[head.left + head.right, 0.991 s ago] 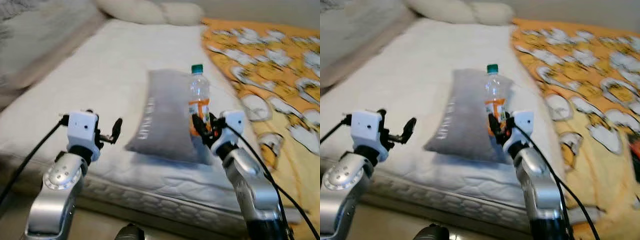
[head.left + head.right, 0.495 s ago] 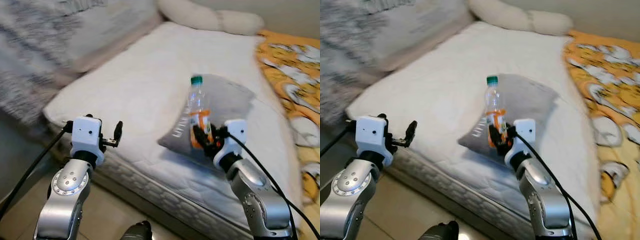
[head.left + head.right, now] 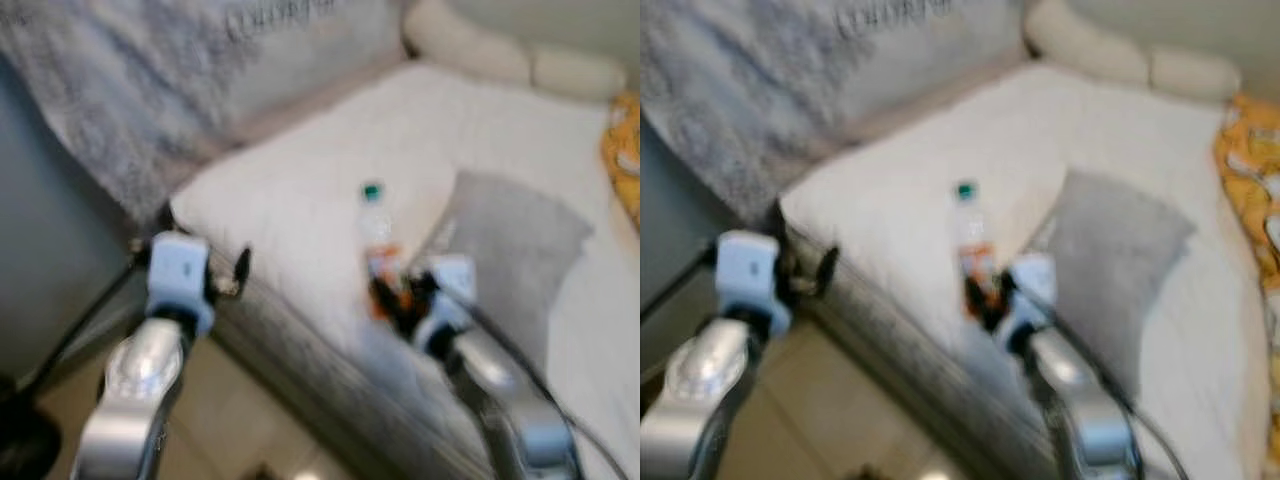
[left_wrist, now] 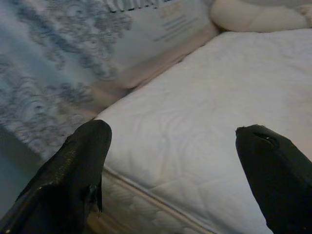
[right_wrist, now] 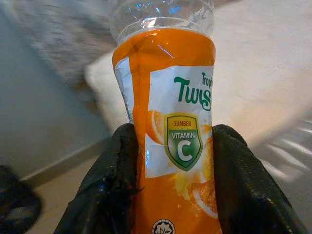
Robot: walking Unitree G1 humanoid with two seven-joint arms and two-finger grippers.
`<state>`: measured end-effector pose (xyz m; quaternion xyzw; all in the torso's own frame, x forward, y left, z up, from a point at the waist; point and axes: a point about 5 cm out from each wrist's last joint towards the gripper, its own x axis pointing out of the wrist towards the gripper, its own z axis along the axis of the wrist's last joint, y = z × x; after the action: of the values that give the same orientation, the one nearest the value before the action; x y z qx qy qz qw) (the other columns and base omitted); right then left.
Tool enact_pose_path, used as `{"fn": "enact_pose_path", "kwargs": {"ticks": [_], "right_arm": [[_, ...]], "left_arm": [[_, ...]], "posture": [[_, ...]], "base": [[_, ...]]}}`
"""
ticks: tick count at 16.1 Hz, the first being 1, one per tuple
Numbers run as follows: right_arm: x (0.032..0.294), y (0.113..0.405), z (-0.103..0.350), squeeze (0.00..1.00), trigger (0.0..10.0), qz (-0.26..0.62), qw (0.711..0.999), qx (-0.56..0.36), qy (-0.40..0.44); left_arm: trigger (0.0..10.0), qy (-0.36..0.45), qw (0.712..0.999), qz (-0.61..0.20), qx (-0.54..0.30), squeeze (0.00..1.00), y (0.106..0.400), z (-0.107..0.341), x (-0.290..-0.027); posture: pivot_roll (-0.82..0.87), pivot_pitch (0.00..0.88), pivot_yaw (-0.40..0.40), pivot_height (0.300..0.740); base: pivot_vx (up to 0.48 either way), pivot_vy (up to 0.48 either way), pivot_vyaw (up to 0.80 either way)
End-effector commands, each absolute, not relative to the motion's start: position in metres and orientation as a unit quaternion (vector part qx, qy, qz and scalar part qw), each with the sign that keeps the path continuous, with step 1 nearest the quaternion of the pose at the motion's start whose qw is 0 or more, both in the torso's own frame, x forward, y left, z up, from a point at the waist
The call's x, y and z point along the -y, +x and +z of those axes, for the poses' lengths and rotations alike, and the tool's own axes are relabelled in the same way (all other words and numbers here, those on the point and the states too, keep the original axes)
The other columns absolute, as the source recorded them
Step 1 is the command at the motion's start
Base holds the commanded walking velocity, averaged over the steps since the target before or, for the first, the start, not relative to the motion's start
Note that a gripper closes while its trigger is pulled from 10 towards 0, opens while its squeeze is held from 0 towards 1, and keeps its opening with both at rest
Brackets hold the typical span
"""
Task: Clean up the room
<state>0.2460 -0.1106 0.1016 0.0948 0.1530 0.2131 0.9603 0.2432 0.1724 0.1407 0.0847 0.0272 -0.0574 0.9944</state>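
Observation:
My right gripper (image 3: 395, 298) is shut on a clear plastic bottle (image 3: 378, 250) with an orange label and a green cap, held upright over the edge of the white mattress (image 3: 330, 190). In the right wrist view both black fingers (image 5: 105, 185) press the bottle's orange label (image 5: 170, 126) from either side. My left gripper (image 3: 238, 272) is open and holds nothing, out beyond the mattress corner; its wrist view has the two fingers (image 4: 73, 170) spread wide over the mattress (image 4: 209, 122). The eye views are blurred.
A grey pillow (image 3: 510, 240) lies on the mattress to the right of the bottle. A cream bolster (image 3: 510, 55) sits at the head. A patterned grey blanket (image 3: 120, 90) drapes on the left. An orange quilt (image 3: 1250, 180) borders the right. Beige floor (image 3: 240, 430) lies below the arms.
The camera has swung left, so the bed has slid right in view and the blanket and floor have come in. The bottle stays gripped in my right gripper; the left stays open.

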Motion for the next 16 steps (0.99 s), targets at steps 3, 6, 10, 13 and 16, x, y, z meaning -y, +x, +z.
{"fn": "enact_pose_path", "kwargs": {"ticks": [3, 6, 10, 13, 16], "right_arm": [[0.115, 0.247, 0.103, 0.00, 10.0, 0.221, 0.959, -0.156, 0.087], [0.113, 0.248, 0.101, 0.00, 10.0, 0.237, 0.955, -0.161, 0.080], [0.111, 0.248, 0.099, 0.00, 10.0, 0.251, 0.951, -0.167, 0.073], [0.111, 0.248, 0.097, 0.00, 10.0, 0.254, 0.950, -0.169, 0.069], [0.112, 0.247, 0.094, 0.00, 10.0, 0.253, 0.950, -0.173, 0.066]], "left_arm": [[10.0, 0.082, 0.994, -0.064, -0.021, 0.00, 0.243, 0.143, -0.169], [10.0, 0.081, 0.994, -0.064, -0.022, 0.00, 0.243, 0.143, -0.170], [10.0, 0.080, 0.995, -0.063, -0.019, 0.00, 0.244, 0.144, -0.171], [10.0, 0.078, 0.995, -0.062, -0.021, 0.00, 0.244, 0.143, -0.171], [10.0, 0.077, 0.995, -0.061, -0.023, 0.00, 0.244, 0.142, -0.171]], "posture": [[-0.04, 0.000, 0.010, 0.740], [-0.03, 0.000, 0.007, 0.740], [-0.03, 0.000, 0.008, 0.740], [-0.03, 0.000, 0.008, 0.740], [-0.03, 0.000, 0.008, 0.740]], "base": [[0.276, 0.000, 0.80], [0.316, 0.000, 0.80], [0.339, 0.000, 0.80], [0.341, 0.000, 0.80], [0.341, 0.000, 0.80]]}}
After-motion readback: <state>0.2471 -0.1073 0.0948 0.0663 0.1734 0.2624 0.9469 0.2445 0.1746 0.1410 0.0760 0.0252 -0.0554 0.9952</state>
